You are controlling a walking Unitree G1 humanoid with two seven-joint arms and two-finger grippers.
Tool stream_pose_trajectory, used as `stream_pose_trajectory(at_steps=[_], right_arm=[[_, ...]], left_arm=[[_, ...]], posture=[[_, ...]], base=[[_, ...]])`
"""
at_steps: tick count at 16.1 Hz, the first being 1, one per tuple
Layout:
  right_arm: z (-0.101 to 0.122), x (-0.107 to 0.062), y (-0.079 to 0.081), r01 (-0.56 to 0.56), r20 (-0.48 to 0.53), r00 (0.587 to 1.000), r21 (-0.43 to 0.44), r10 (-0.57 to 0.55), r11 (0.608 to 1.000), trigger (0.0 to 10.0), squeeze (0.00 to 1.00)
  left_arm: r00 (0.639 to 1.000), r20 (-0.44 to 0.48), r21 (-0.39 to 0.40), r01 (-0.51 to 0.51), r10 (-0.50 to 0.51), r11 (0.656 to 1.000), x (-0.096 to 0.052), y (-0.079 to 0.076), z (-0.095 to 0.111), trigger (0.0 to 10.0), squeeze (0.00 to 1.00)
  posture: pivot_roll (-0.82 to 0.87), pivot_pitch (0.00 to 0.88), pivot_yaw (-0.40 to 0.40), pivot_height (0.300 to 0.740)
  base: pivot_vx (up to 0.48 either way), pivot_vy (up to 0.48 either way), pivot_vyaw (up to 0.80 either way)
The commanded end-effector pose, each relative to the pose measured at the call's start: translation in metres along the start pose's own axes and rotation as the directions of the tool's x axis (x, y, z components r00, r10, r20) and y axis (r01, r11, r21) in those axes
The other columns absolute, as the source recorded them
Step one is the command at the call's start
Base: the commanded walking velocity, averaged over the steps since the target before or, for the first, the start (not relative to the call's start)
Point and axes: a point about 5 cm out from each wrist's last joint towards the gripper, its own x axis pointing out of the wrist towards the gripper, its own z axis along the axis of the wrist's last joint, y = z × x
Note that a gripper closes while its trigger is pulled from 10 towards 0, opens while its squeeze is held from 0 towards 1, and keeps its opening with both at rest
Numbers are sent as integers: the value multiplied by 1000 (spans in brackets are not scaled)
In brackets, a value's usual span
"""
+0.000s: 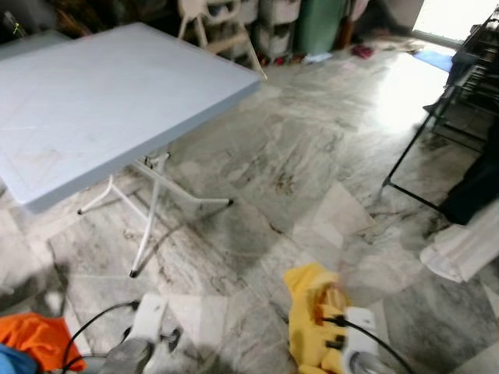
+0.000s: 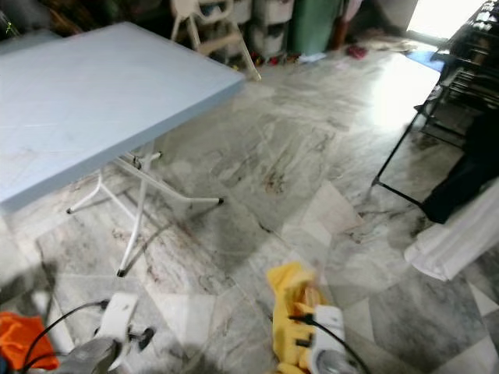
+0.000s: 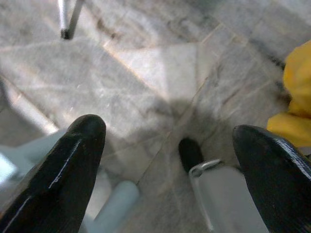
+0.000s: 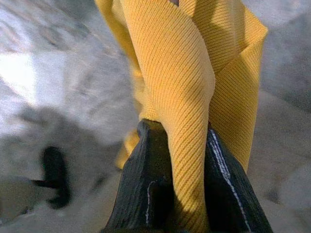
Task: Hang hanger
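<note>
A yellow ribbed garment (image 1: 306, 312) hangs bunched high above the marble floor, low in the eye views. My right gripper (image 4: 177, 133) is shut on a fold of this yellow cloth (image 4: 184, 73), with one black finger (image 4: 146, 165) on each side of it. A small brownish part (image 1: 332, 297) shows among the folds; I cannot tell whether it is a hanger. My left gripper (image 3: 170, 131) is open over bare floor with nothing between its fingers (image 3: 82, 145). A black clothes rack (image 1: 460, 86) stands at the far right.
A light blue folding table (image 1: 101, 93) on white legs stands to the left. On the rack hang a dark garment (image 1: 477, 183) and a white cloth (image 1: 464, 249). An orange cloth (image 1: 35, 339) lies at the lower left. Chairs and bins line the back wall.
</note>
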Motion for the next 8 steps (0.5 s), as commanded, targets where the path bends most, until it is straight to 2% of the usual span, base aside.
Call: stream_pose_trajectory(at_steps=[1,2,4,5,8], right_arm=[[4,0,-5,16,18,1000,-9,-16,1000,10000,0],[7,1,-4,14,23,1000,-16,-14,1000,10000,0],[9,1,-5,12,27,1000,-26,-11,1000,10000,0],[10,2,-5,11,28,1000,-27,-10,1000,10000,0],[10,1,-5,12,29,1000,-34,-11,999,10000,0]], left_arm=[[1000,6,-5,29,-29,1000,2,-9,3,10000,0],[998,14,-23,63,-63,998,3,-18,4,10000,0],[996,15,-41,88,-87,995,3,-24,4,10000,0],[996,16,-55,94,-93,994,3,-25,3,10000,0],[996,4,-46,88,-88,995,1,-17,-2,10000,0]], posture=[[-74,47,6,740],[-65,48,-3,740],[-60,49,-9,740],[-60,49,-9,740],[-61,52,-13,740]], base=[[0,0,-556],[0,0,-600],[0,0,-800],[0,0,-800],[271,0,-800]])
